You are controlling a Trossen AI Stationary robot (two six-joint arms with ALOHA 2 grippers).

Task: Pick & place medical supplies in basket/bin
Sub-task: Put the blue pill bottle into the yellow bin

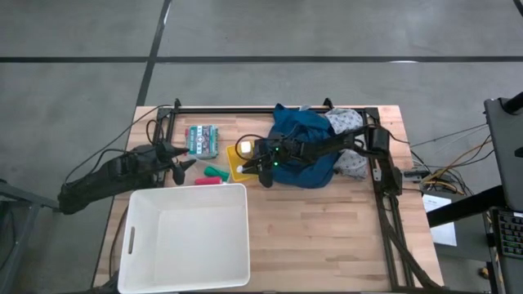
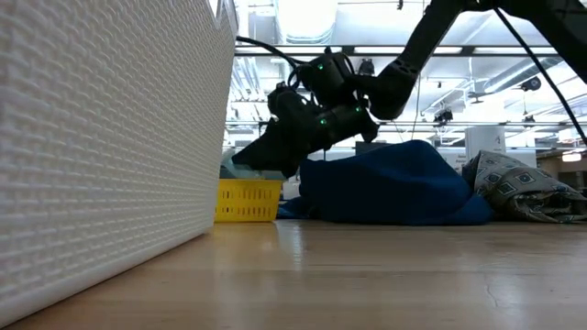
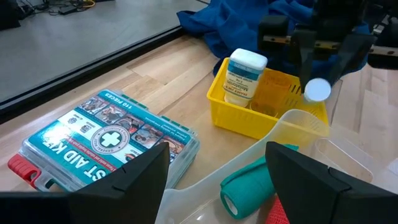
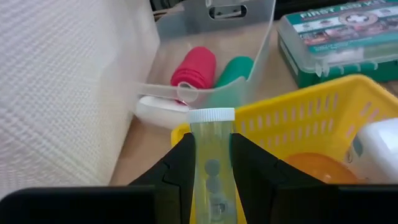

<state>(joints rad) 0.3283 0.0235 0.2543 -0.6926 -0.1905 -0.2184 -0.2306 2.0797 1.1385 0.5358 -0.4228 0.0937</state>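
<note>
Vial in the right gripper (image 4: 210, 180): your right gripper pinches a clear vial (image 4: 211, 168) with a white cap, upright between its fingers, above the near rim of the yellow basket (image 4: 292, 118); a few small tablets show inside it
Left gripper (image 3: 217, 180): its fingers stand spread and hold nothing; it hovers low over the clear tray (image 3: 292, 124), beside the first aid kit (image 3: 106, 134)
White tub (image 1: 188, 237): it sits at the table's front left, close to the vial and, as far as you can see, with nothing in it yet
Risk, slip: the vial is smooth and narrow and gripped only at its sides; I judge a fast swing toward the tub could let it twist or drop
Risk, snag: the yellow basket's rim is just under the vial; a low sideways move could catch it and drag the light basket
Risk, collision: your left arm lies left of the basket, near the tub; I judge the carry path could cross it
Risk, cloth: the blue garment (image 1: 306, 147) lies just right of the basket, under the right arm; it may catch
Count, vials held: one
Count, white bottles in the yellow basket (image 3: 244, 78): one
Count, rolls in the tray: two; one green (image 4: 235, 70), one red (image 4: 194, 67)
Count, kits: one
Count, cloths: two; the blue one and a grey speckled cloth (image 1: 347, 122)
Count, tubs: one
</note>
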